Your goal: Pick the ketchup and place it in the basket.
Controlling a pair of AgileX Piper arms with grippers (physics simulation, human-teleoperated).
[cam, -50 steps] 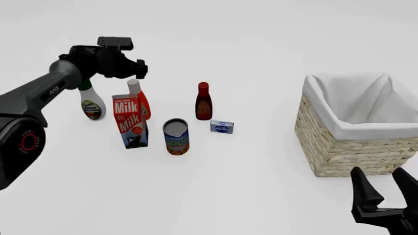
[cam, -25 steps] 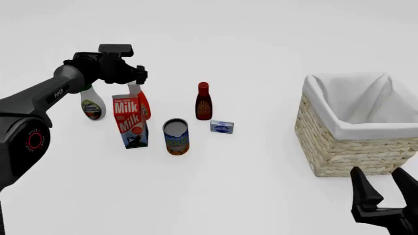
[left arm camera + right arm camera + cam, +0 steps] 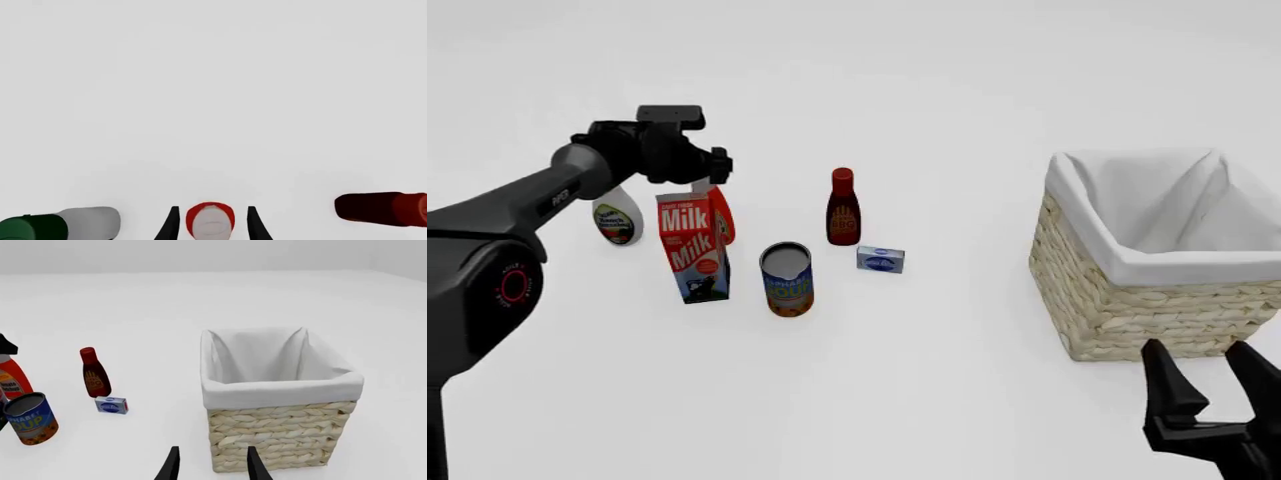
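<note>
ketchup (image 3: 718,213) stood behind the milk carton (image 3: 691,247), half hidden in the front view; the left wrist view showed its cap between the left end effector (image 3: 211,224) fingers, spread wide, not touching. right end effector (image 3: 211,464) hung open before the basket (image 3: 280,437).

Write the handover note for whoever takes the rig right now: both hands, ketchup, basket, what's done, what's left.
Left hand: open, fingers either side of the ketchup cap, not closed on it.
Right hand: open, holding nothing, low in front of the basket.
Ketchup: upright on the table behind the milk carton, between the green-capped white bottle and the dark-red bottle.
Basket: far right, nothing visible inside.
Done: left hand lined up over the cap.
Left: close, lift, carry right, release into the basket.
</note>
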